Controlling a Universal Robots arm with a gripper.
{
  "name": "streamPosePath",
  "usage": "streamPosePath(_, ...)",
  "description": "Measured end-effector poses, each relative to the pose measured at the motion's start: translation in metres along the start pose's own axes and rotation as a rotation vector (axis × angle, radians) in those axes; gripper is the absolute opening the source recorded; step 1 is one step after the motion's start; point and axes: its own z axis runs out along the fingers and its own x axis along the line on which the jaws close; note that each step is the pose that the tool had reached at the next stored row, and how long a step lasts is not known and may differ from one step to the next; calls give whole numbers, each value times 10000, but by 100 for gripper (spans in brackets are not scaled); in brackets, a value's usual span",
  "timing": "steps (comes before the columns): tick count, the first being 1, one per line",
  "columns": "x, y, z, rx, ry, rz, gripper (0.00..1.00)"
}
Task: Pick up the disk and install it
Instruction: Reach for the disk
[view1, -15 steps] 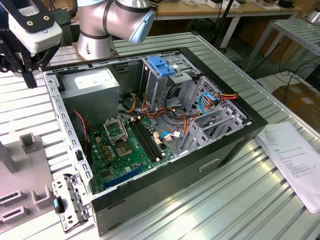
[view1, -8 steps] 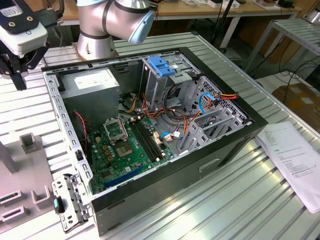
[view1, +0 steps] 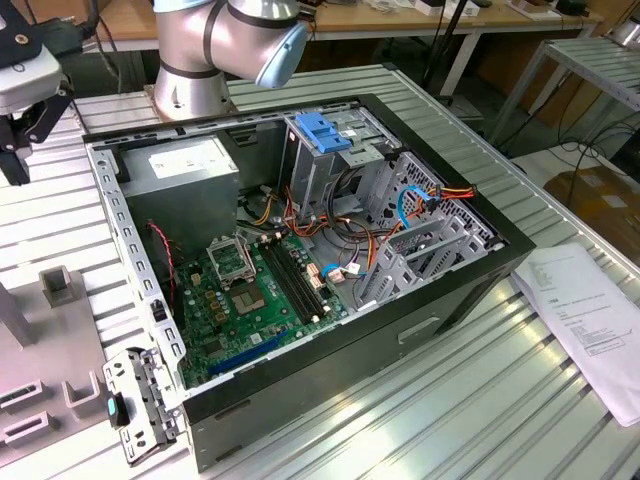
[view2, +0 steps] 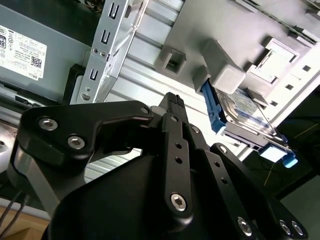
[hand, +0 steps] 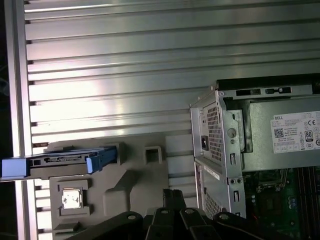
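The disk (view2: 243, 114) is a silver drive in a bright blue carrier rail, standing on edge in a slot of a grey holder block (view2: 222, 70). In the first wrist view the disk (hand: 60, 162) shows edge-on at the side of that holder (hand: 135, 182). My gripper (view2: 173, 98) hangs above the holder with its black fingers together and nothing between them, a short way from the disk. Its tip also appears in the first wrist view (hand: 172, 194). In the exterior view the gripper (view1: 20, 145) is at the far left, above the ribbed table.
An open computer case (view1: 480, 275) lies on the ribbed metal table, with a grey drive cage and blue latch (view1: 325, 130) at the back and a power supply (view1: 190, 165). The holder also carries a small chip (hand: 71, 199). A paper sheet (view1: 590, 320) lies at the exterior view's right.
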Motion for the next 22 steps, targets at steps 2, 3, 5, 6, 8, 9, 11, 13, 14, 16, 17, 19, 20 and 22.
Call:
streamPosePath(2, 17, -2, -1, 0, 0, 0, 11)
streamPosePath(3, 25, -2, -1, 0, 0, 0, 11)
streamPosePath(5, 70, -7, -2, 0, 0, 0, 11)
streamPosePath(6, 85, -8, -2, 0, 0, 0, 11)
streamPosePath(8, 131, -12, -3, 0, -1, 0, 11)
streamPosePath(9, 154, -14, -4, -1, -1, 0, 11)
streamPosePath(11, 203, -19, -5, 0, -1, 0, 11)
streamPosePath(13, 250, -23, -7, 1, 0, 0, 11)
streamPosePath(14, 294, -27, -7, 0, -1, 0, 11)
streamPosePath(16, 373, -30, -9, -1, -1, 0, 11)
streamPosePath(17, 465, -25, -12, 0, 1, -1, 11)
streamPosePath(19, 599, -5, -13, -4, 1, 0, 11)
streamPosePath(20, 697, 6, -14, -7, 1, -1, 11)
streamPosePath(22, 858, 2, -14, -11, 1, 1, 11)
